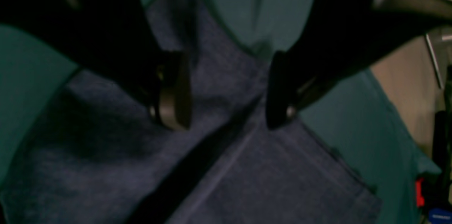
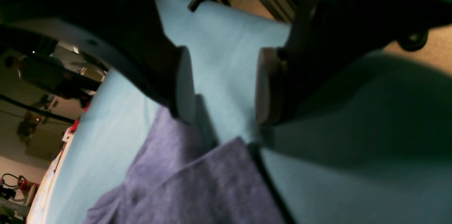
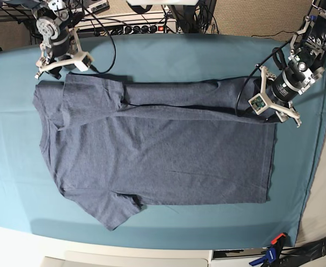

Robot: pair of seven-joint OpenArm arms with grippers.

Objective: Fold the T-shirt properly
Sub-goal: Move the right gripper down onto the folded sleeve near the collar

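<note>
Both grippers' fingers spread, empty; T-shirt (image 3: 152, 150) lettering hidden, probably face-down.

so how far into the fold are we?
Early. Done: the far long edge of the T-shirt is folded inward, lying as a band on the body. In hand: nothing held; the left gripper stands open over the hem-end fold corner, the right gripper open at the shoulder-end corner. Left: the near side and sleeve lie flat on the table cloth, unfolded, then the crosswise folds.
</note>
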